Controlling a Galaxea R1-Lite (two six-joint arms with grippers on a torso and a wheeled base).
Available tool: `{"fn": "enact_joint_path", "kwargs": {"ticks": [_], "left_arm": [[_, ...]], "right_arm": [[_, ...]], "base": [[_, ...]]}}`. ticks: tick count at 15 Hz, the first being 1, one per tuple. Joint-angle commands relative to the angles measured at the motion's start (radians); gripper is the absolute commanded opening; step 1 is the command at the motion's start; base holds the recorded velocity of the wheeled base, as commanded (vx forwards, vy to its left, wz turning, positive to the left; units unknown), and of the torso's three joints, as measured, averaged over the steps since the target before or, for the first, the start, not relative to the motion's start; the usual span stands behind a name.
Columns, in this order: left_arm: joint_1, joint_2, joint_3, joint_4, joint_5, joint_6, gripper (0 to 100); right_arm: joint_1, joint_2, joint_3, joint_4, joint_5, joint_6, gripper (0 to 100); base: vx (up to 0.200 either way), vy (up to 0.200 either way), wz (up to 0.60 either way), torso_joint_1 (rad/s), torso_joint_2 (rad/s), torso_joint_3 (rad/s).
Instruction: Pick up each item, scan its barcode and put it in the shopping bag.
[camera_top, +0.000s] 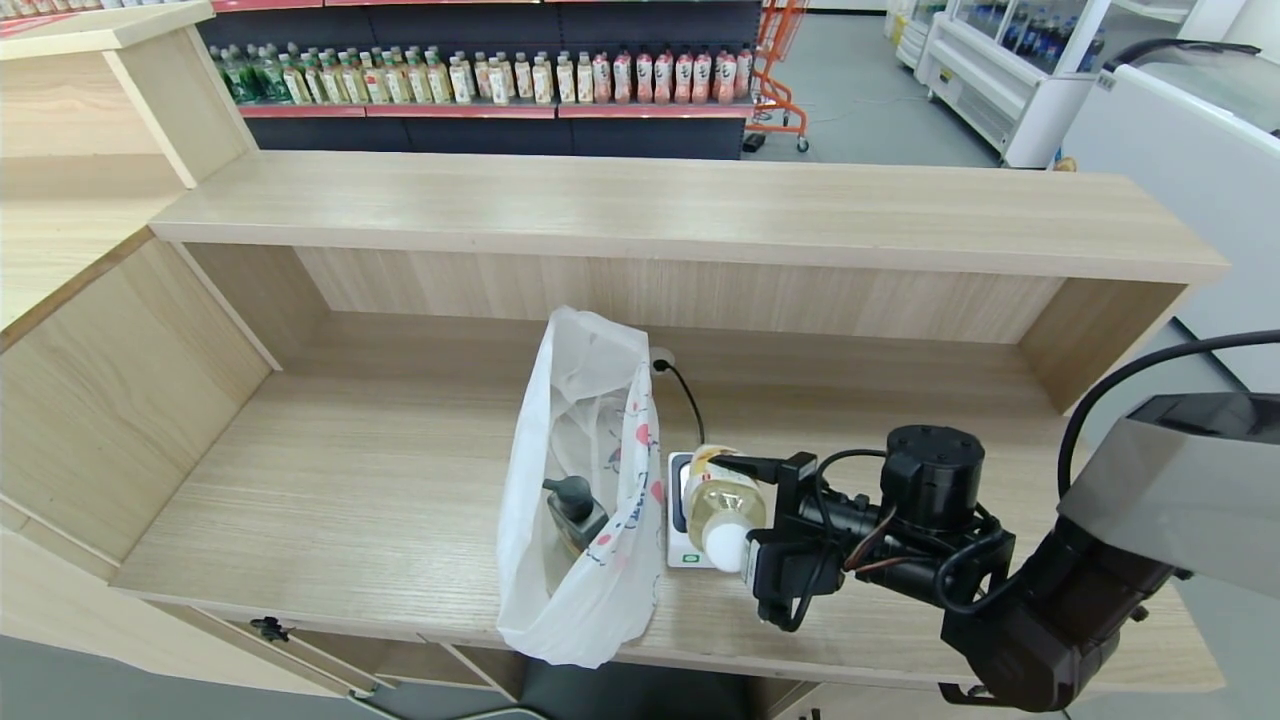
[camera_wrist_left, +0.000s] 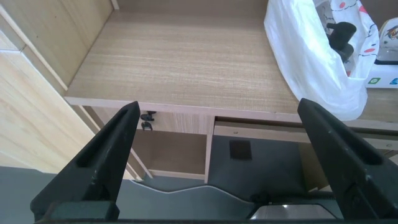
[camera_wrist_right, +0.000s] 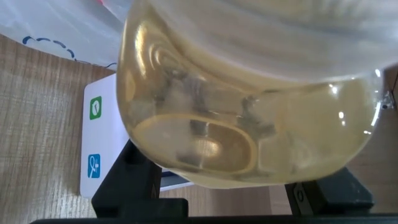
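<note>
A white plastic shopping bag (camera_top: 585, 500) stands open at the middle of the wooden counter (camera_top: 380, 470), with a dark pump bottle (camera_top: 572, 510) inside it. Just right of the bag lies a flat white scanner (camera_top: 682, 515). My right gripper (camera_top: 735, 515) is shut on a bottle of yellowish drink (camera_top: 718, 500) with a white cap, holding it on its side just above the scanner. In the right wrist view the bottle (camera_wrist_right: 249, 93) sits close over the scanner (camera_wrist_right: 102, 137). My left gripper (camera_wrist_left: 217, 162) hangs open and holds nothing, above the counter's front edge, left of the bag (camera_wrist_left: 311, 56).
A black cable (camera_top: 688, 395) runs from the scanner to the counter's back wall. A raised shelf (camera_top: 680, 210) and side walls enclose the counter. Bare wood (camera_wrist_left: 180, 56) lies left of the bag. A drawer knob (camera_wrist_left: 147, 120) sits under the front edge.
</note>
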Motion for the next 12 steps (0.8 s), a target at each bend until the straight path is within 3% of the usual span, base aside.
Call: {"fn": "enact_joint_path", "kwargs": {"ticks": [1,12], "left_arm": [[0.000,0.000,0.000,0.000,0.000,0.000,100],[0.000,0.000,0.000,0.000,0.000,0.001,100]], "right_arm": [[-0.001,0.008,0.000,0.004,-0.001,0.000,0],[0.000,0.021,0.003,-0.022,-0.011,0.000,0]], "base": [[0.000,0.000,0.00,0.000,0.00,0.000],[0.000,0.000,0.00,0.000,0.00,0.000]]}}
